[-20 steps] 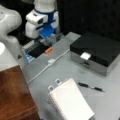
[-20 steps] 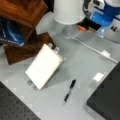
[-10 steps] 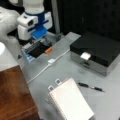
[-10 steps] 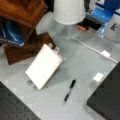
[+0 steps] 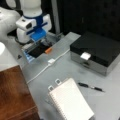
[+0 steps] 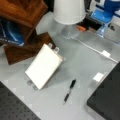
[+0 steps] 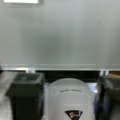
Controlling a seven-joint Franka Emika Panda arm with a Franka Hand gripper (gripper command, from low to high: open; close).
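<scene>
We see the gripper (image 5: 42,42) hanging at the table's (image 5: 75,72) far left corner, its fingers (image 7: 25,95) apart with nothing between them, the robot's own rounded white base beyond in the wrist view. An orange marker (image 5: 48,50) lies just beside, in a dark tray (image 5: 37,51).

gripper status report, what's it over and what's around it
Gripper well above black tray, fingers apart, nothing held. Orange piece at tray edge. White cable alongside, notebook and pen apart.
</scene>
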